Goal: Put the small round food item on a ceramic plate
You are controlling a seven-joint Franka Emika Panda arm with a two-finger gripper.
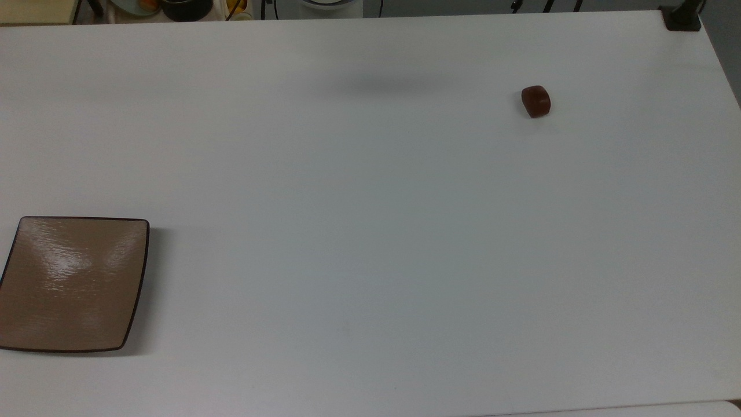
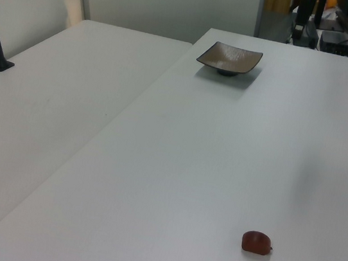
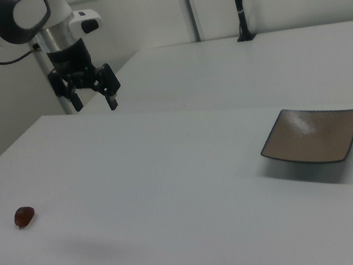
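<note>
Hand [image 3: 93,96] aloft at the right view's upper left — fingers spread, pointing down

bare table [image 1: 359,231] between food item [image 1: 536,101] and plate [image 1: 72,284] | unobstructed

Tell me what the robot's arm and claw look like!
The arm is fat, round and white with a black ring at the joint. A black cable loops off it. Below comes a silvery wrist, then a black claw with two thin fingers.
</note>
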